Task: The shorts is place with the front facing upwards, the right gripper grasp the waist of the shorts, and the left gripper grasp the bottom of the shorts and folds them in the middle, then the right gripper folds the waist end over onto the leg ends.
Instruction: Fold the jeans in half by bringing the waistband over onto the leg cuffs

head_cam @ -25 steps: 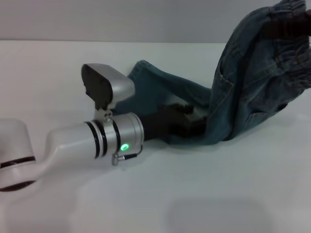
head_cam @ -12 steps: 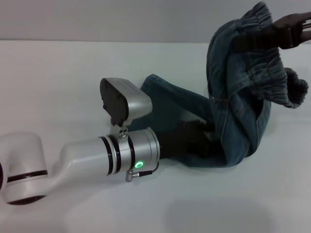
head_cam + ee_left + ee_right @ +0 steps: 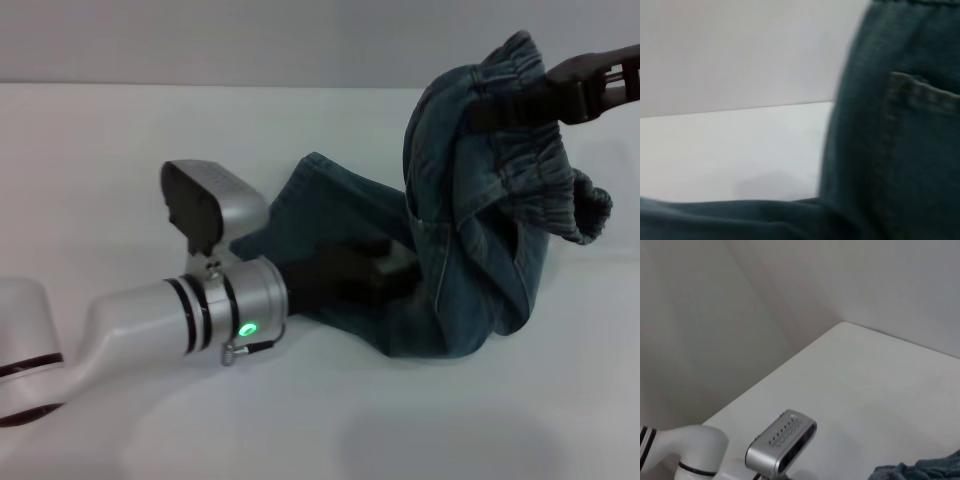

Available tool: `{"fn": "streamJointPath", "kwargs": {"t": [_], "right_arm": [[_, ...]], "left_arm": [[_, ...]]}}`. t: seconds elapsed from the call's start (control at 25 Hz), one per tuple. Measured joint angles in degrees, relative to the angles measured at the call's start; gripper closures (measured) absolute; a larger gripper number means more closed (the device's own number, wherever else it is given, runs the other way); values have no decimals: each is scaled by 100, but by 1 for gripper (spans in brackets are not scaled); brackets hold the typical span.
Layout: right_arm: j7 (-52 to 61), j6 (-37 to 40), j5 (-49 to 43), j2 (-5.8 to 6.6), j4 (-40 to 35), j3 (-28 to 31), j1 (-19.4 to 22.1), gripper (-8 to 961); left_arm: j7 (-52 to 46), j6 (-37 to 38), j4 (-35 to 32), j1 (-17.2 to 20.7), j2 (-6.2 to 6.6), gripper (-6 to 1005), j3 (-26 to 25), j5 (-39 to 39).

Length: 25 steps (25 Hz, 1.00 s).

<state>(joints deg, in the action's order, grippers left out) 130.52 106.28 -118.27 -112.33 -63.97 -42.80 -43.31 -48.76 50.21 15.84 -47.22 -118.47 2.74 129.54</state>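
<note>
Head view shows us the right gripper (image 3: 520, 100) clamped on the shorts' (image 3: 470, 240) raised waistband, legs draped on the white table (image 3: 120, 140); the left gripper (image 3: 375, 270) lies on the denim, part open

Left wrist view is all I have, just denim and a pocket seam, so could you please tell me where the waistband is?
Observer: The head view shows the right gripper shut on the gathered waistband, holding it up in the air above the table.
Operator: Thank you. And where is my left gripper, please?
Observer: The left gripper sits low on the table, against the shorts where the legs lie flat.
Operator: Is the fold finished?
Observer: Not yet; the waist end hangs arched over the legs, not laid down.
</note>
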Motion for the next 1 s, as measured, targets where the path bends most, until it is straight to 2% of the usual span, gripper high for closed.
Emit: {"fn": "streamJointPath", "kwargs": {"t": [0.36, 0.6, 0.76, 1.0], "right_arm": [[-137, -147, -135, 1, 337, -117, -35, 874], [-198, -404, -141, -39, 493, -415, -42, 873], [-288, -558, -143, -84, 733, -522, -105, 873], [-387, -1047, -164, -181, 1026, -977, -223, 873]], "left_arm": [[6, -106, -475, 193, 8, 383, -248, -32], [143, -108, -946, 353, 9, 383, -919, -32], [266, -7, -1176, 538, 46, 383, -1698, -35], [295, 159, -1378, 679, 52, 383, -2033, -38]]}}
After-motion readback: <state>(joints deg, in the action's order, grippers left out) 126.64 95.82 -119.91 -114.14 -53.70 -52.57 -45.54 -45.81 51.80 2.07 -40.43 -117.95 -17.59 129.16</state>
